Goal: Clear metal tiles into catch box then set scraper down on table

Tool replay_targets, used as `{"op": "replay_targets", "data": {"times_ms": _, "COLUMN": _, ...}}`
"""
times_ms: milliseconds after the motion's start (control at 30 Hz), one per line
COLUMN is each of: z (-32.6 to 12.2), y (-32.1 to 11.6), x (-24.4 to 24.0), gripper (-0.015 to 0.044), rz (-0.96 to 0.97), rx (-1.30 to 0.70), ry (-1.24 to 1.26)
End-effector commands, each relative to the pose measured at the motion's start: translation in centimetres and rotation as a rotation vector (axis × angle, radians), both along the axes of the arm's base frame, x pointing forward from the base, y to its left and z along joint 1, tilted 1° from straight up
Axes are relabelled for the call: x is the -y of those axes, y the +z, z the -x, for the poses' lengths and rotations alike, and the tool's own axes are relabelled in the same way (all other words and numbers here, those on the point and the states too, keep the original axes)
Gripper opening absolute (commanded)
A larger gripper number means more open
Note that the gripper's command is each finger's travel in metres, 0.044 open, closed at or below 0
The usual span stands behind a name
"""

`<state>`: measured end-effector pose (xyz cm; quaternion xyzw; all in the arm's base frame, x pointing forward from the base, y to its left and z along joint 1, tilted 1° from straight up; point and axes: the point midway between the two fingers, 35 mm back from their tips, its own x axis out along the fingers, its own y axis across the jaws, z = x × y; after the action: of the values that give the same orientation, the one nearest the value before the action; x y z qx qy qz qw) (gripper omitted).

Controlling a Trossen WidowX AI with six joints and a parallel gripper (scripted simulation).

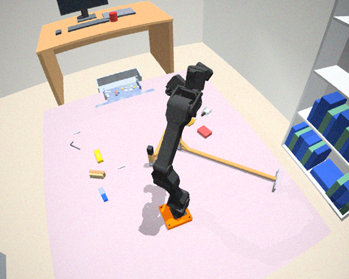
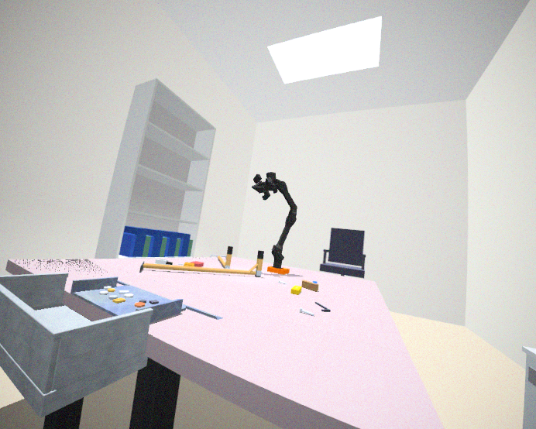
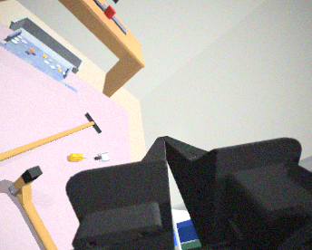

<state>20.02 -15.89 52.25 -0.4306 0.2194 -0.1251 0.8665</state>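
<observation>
My gripper (image 2: 254, 187) (image 3: 164, 138) is shut and empty, high above the table. A long wooden-handled tool with a dark head (image 1: 160, 144) (image 2: 192, 269) (image 3: 50, 139) lies on the table; the arm hides its head in the top view. Another with a pale metal head (image 1: 228, 162) (image 2: 221, 261) (image 3: 36, 220) lies toward the shelf. Each has an upright black-topped grip. Several white, yellow, orange and dark tiles (image 2: 128, 294) lie on the steel bench plate (image 1: 126, 95) (image 2: 156, 296). The catch box (image 1: 118, 76) (image 2: 102, 352) (image 3: 52, 43) adjoins its far end; no tile shows in its visible part.
A red block (image 1: 204, 131), a yellow-handled tool (image 3: 76, 158) and a grey-white item (image 1: 206, 111) (image 3: 104, 157) lie on the right. A yellow block (image 1: 98, 156), a wooden brush-like block (image 1: 97, 174), a blue-and-white block (image 1: 103, 194) and a hex key (image 1: 75, 145) lie left.
</observation>
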Motion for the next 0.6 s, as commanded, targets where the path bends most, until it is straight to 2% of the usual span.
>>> {"op": "replay_targets", "data": {"times_ms": 0, "z": -1.0, "y": -0.2, "x": 1.1, "gripper": 0.0, "rz": -0.031, "rx": 0.005, "ry": -0.012}}
{"op": "replay_targets", "data": {"times_ms": 567, "z": -5.5, "y": -1.6, "x": 5.5, "gripper": 0.0, "rz": -0.155, "rx": 0.034, "ry": -0.051}}
